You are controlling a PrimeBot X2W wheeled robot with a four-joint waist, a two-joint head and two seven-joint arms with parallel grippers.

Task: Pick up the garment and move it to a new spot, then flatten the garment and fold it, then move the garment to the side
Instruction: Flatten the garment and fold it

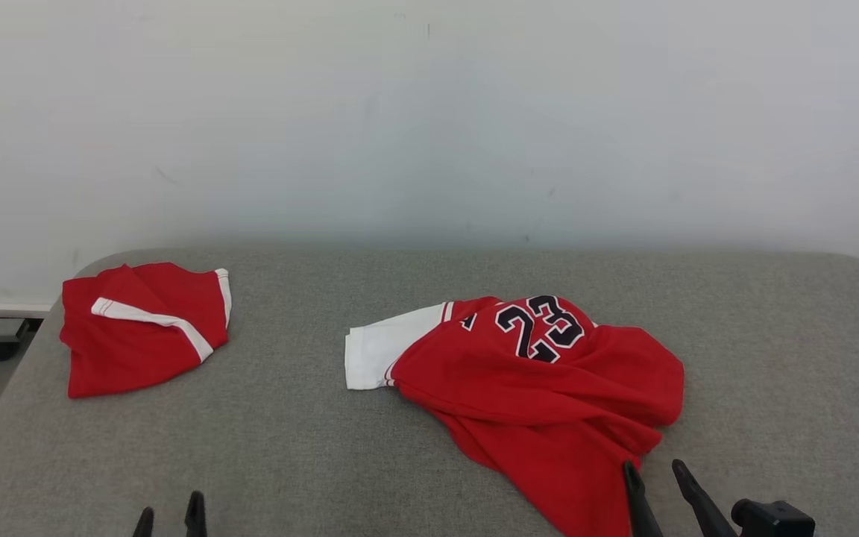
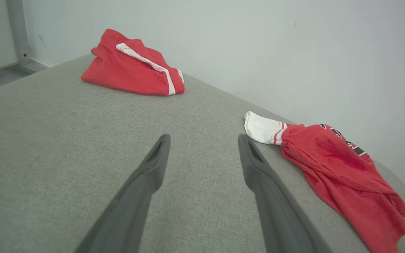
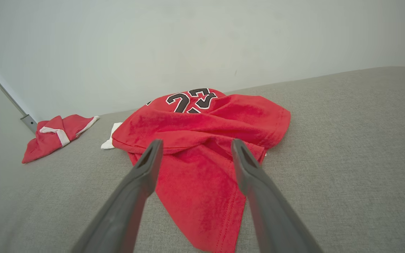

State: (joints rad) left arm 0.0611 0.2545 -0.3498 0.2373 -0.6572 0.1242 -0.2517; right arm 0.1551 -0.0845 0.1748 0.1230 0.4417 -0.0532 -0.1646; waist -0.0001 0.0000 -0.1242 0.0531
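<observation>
Barely started: the crumpled red cotton jersey with white sleeve and black 23 (image 1: pixel 549 388) lies unlifted and unfolded, centre-right on the grey fabric worktop (image 1: pixel 310 447), right tool (image 1: pixel 653 466) spread apart at its near hem, left tool (image 1: pixel 168 507) spread apart, empty.

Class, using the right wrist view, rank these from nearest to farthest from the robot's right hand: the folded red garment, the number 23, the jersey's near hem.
Measured from the right hand:
1. Jersey's near hem, seen between the open fingers, closest to the camera.
2. Number 23, on top of the crumpled heap, straight ahead.
3. Folded red garment, far left, near the wall.
</observation>
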